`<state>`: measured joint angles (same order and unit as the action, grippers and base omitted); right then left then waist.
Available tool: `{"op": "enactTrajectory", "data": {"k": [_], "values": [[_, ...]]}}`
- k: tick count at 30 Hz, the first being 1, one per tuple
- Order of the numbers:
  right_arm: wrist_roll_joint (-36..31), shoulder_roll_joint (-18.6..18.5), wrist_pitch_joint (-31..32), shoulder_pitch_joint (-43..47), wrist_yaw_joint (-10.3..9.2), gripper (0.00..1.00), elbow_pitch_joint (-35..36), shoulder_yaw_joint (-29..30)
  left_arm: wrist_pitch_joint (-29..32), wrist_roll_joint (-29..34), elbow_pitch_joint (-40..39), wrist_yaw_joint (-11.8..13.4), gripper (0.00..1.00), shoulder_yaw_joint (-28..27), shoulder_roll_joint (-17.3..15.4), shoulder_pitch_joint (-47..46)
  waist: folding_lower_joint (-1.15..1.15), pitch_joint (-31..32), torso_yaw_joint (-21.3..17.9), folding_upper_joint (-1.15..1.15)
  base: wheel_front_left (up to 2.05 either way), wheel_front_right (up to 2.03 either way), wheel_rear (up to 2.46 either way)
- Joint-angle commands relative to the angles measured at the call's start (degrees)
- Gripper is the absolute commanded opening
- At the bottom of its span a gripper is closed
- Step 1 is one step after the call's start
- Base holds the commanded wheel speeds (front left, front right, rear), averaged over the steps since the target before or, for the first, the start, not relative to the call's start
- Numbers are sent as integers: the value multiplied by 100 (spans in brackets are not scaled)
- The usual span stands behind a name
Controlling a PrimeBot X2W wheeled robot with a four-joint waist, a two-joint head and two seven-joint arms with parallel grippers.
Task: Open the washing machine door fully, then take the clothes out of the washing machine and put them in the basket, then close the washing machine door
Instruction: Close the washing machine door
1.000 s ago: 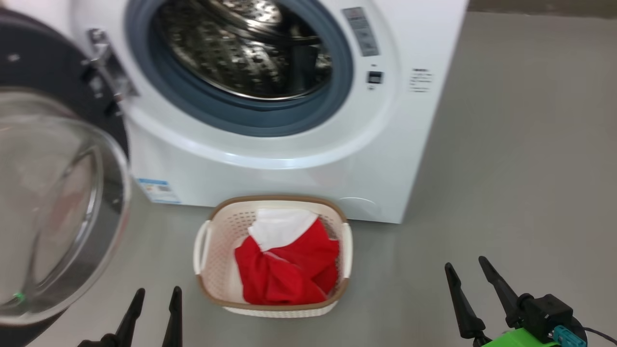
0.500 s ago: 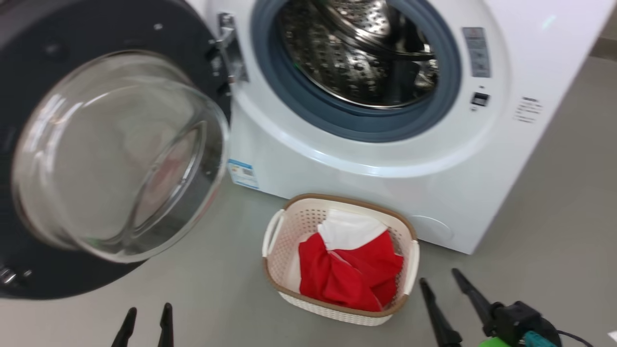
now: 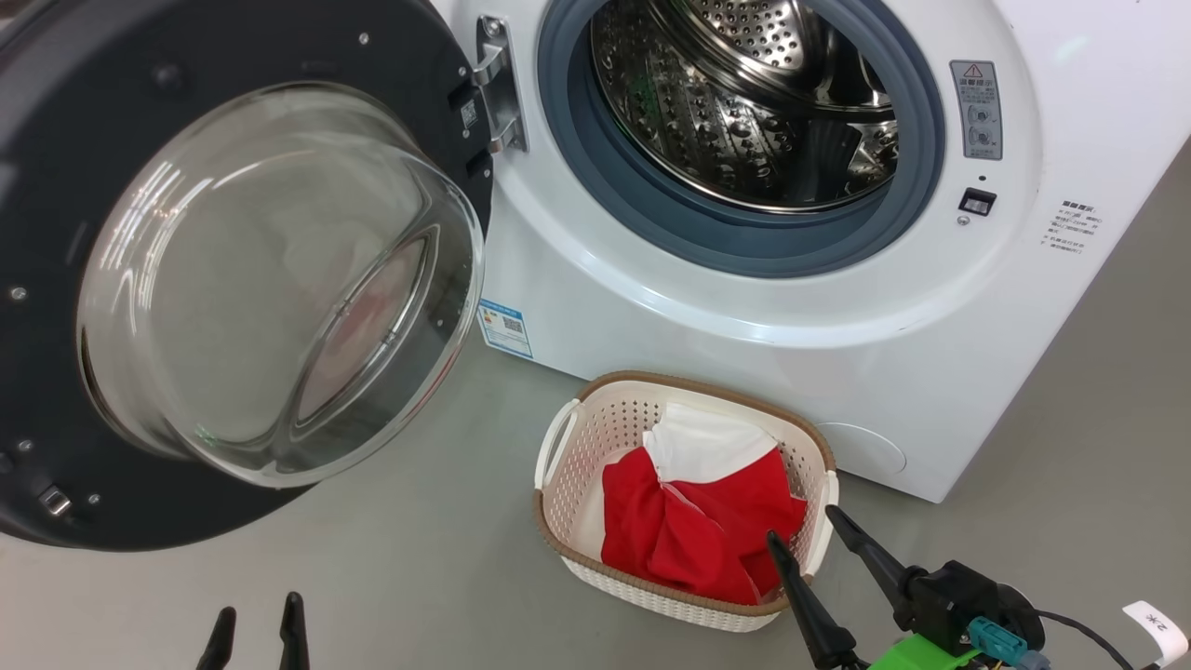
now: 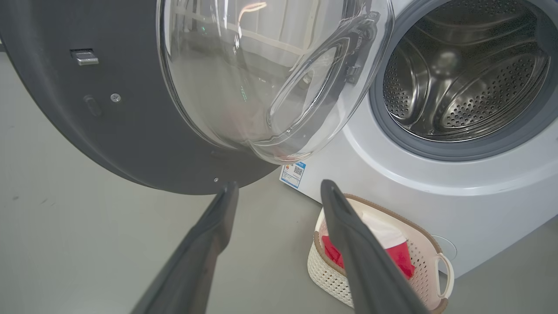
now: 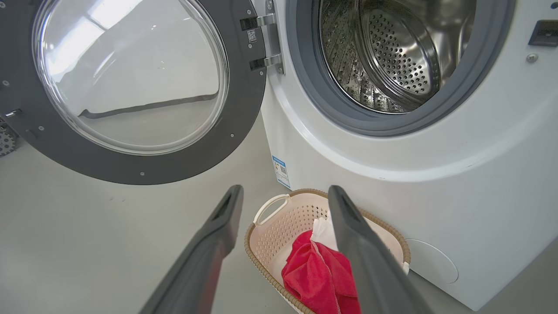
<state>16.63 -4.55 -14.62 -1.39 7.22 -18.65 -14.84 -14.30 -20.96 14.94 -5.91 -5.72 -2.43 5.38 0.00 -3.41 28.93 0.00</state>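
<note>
The washing machine door (image 3: 279, 279) is cut off by the head view's left and top edges. Its glossy black ring holds a bulging clear glass bowl, swung wide on its hinge. The white washing machine (image 3: 744, 372) shows a grey rubber seal (image 3: 707, 237) and a perforated steel drum (image 3: 744, 102) (depths lost in reflections). The clothes (image 3: 689, 530), soft red with a white panel, lie crumpled in the perforated cream basket (image 3: 595, 447) on the floor (image 3: 372, 577), handles pointing left and right. The left hand (image 3: 259, 609), mostly cropped, and the right hand (image 3: 802, 523), overlapping the basket's corner, both have fingers apart and hold nothing.
</note>
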Motion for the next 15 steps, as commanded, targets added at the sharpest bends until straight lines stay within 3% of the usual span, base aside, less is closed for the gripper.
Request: {"op": "enactTrajectory", "data": {"k": [1, 4, 5, 6, 7, 15], "values": [[16, -29, -38, -203, 26, 100, 112, -138, -70, -25, -159, 55, 100, -202, -45, -63, 0, 5, -4, 0, 0, 0, 0], [31, -28, -38, -192, 26, 100, 106, -132, -70, -11, -164, 54, 100, -208, -45, -80, 0, 29, -20, 0, 0, 0, 0], [32, -23, -38, -182, 26, 100, 105, -131, -70, -16, -167, 43, 93, -209, -45, -88, 0, 40, -26, 0, 0, 0, 0], [34, -15, -38, -173, 26, 100, 109, -123, -70, -36, -178, 28, 40, -217, -45, -101, 0, 48, -31, 0, 0, 0, 0], [36, -3, -38, -161, 26, 100, 119, -111, -70, -65, -221, 12, 0, -254, -45, -128, 0, 56, -35, 0, 0, 0, 0], [4, 70, -38, -66, 26, 100, 163, -39, -70, 178, -1381, -131, 0, -893, -45, -675, 0, -6, -18, 0, 0, 0, 0]]}}
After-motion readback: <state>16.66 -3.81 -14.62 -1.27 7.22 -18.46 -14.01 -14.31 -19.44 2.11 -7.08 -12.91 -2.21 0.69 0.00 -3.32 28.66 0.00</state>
